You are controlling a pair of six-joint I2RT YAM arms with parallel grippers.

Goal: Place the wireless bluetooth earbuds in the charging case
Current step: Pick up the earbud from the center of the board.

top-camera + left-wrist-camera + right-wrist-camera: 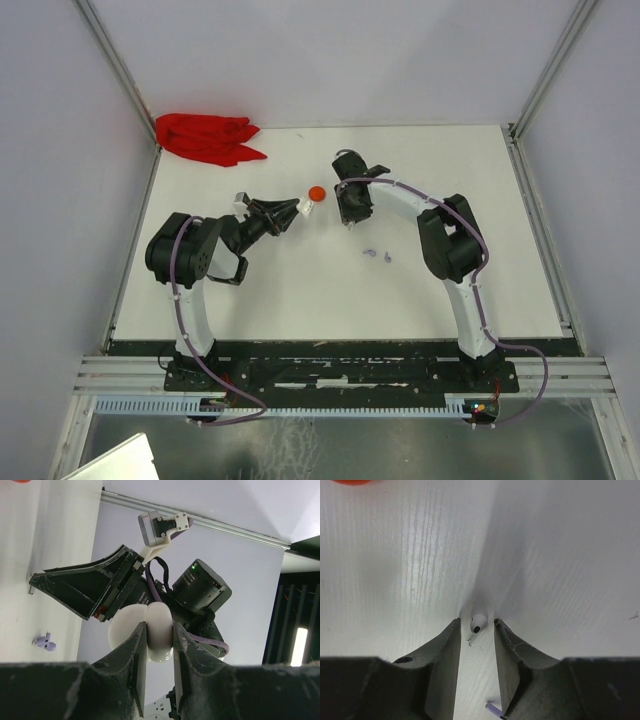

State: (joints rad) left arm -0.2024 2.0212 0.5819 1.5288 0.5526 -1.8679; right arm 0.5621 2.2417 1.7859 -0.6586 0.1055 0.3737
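Fingers (445, 650) of the right gripper (476, 624) stand apart on either side of a whitish earbud (479, 619), which lies on the white table (300, 300) between the tips. There is a sliver of gap on each side, so the jaws are released, not pinching. The left gripper (160, 628) is clenched on the white charging case (127, 625) and holds it up off the table, just beside the right gripper. The case's two rounded halves bulge out above the jaws. A small red disc (316, 192) sits near both grippers. Two purple earbuds (378, 254) lie close together on the table nearer the arm bases, apart from the case. A crumpled red cloth (205, 137) lies at the far left corner, well apart from everything else.
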